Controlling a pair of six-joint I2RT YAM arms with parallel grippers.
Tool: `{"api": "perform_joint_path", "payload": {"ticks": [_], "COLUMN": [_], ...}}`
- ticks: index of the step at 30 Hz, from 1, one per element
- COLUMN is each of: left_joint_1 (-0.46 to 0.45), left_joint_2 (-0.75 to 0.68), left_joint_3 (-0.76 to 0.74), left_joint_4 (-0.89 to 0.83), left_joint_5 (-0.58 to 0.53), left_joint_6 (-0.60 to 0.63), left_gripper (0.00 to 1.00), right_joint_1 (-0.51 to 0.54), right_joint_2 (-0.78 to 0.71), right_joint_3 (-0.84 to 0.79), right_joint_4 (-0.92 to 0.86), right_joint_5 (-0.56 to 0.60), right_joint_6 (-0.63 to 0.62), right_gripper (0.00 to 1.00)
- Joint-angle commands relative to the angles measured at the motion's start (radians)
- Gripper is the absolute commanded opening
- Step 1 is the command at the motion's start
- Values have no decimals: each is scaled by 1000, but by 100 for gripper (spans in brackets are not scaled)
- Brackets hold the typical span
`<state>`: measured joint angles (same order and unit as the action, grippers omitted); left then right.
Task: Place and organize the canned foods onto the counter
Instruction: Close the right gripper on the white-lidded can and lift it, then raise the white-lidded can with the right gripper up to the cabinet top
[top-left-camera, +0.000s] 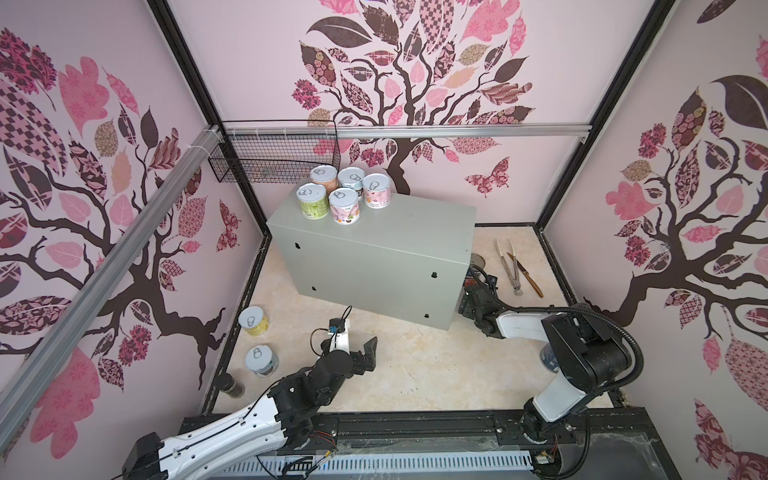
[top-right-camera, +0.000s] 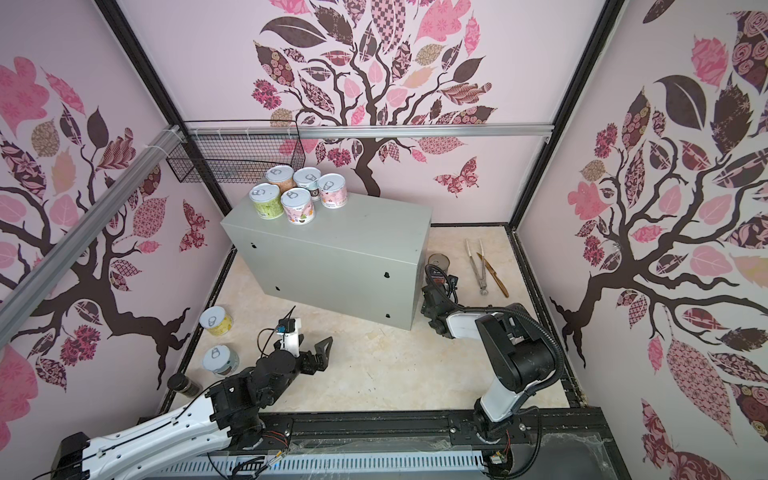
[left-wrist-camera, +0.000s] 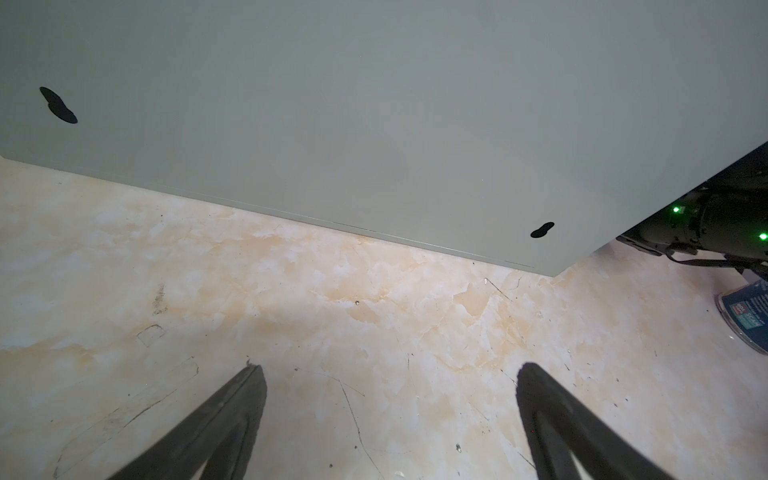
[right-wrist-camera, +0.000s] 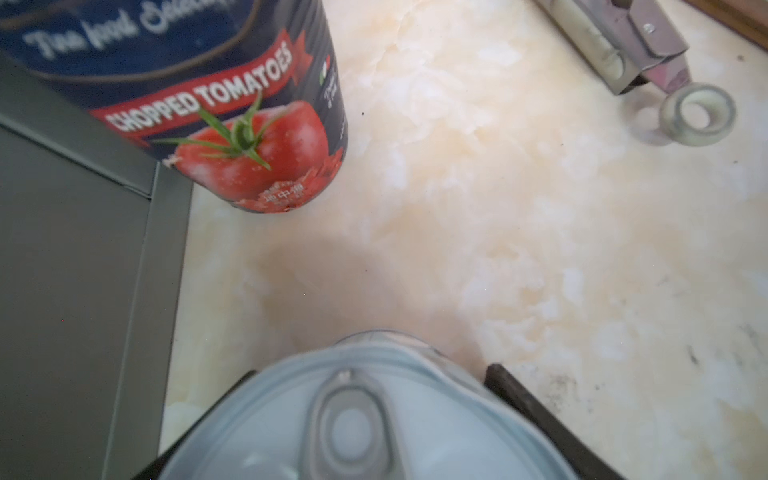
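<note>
Straight ahead of the left gripper (left-wrist-camera: 390, 370) I have the counter (top-left-camera: 374, 249), its grey front wall filling the upper part of the left wrist view. That gripper hangs low over bare floor (top-left-camera: 415, 365), fingers spread wide with nothing between them.

Round the counter's right end sits the right gripper (right-wrist-camera: 370, 370), down near the floor. Its fingers (right-wrist-camera: 536, 409) stand either side of a short can (right-wrist-camera: 353, 428) with a pale pull-tab lid. I cannot tell whether they press on it or merely flank it.

Behind that gripper, under the right arm (top-left-camera: 582, 345), a tall blue can (top-left-camera: 549, 360) stands on the floor. Just ahead of the gripper a tomato can (right-wrist-camera: 249, 137) stands upright beside the counter's corner.

Well above and beyond the left gripper, on the counter's far left corner, five cans (top-left-camera: 344, 199) stand upright in a tight cluster. Off to that gripper's left, a yellow can (top-left-camera: 253, 322) and a bluish can (top-left-camera: 262, 360) stand apart on the floor.

To the right gripper's right lie tongs (top-left-camera: 509, 268) and, just beside them, a knife (top-left-camera: 528, 278).
</note>
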<state>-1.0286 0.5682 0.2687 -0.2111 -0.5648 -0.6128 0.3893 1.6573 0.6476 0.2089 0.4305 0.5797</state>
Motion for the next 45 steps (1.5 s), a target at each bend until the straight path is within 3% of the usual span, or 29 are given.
{"api": "perform_joint_path", "payload": {"ticks": [1, 5, 13, 20, 30, 38, 45], "left_joint_1": [-4, -4, -4, -5, -6, -6, 36], "left_joint_2": [-15, 6, 41, 145, 114, 1, 27], "left_joint_3": [-18, -2, 65, 171, 307, 381, 519], "left_joint_4": [10, -10, -32, -96, -198, -296, -424], "left_joint_5": [15, 10, 21, 42, 32, -14, 100], "left_joint_6": [-10, -3, 13, 39, 98, 187, 193], "left_gripper": [98, 98, 98, 98, 98, 98, 98], "right_joint_1": [-4, -4, -4, -4, -4, -4, -5], "right_joint_2": [-52, -154, -349, -685, -934, -1027, -1027], "right_joint_3": [-37, -95, -122, -184, -60, 113, 275], "right_joint_4": [-21, 7, -67, -88, -341, -516, -613], "right_joint_5": [-44, -43, -54, -84, -151, -227, -309], "right_joint_6": [-3, -21, -45, -93, -108, -148, -221], "right_gripper": [78, 67, 67, 65, 65, 65, 64]}}
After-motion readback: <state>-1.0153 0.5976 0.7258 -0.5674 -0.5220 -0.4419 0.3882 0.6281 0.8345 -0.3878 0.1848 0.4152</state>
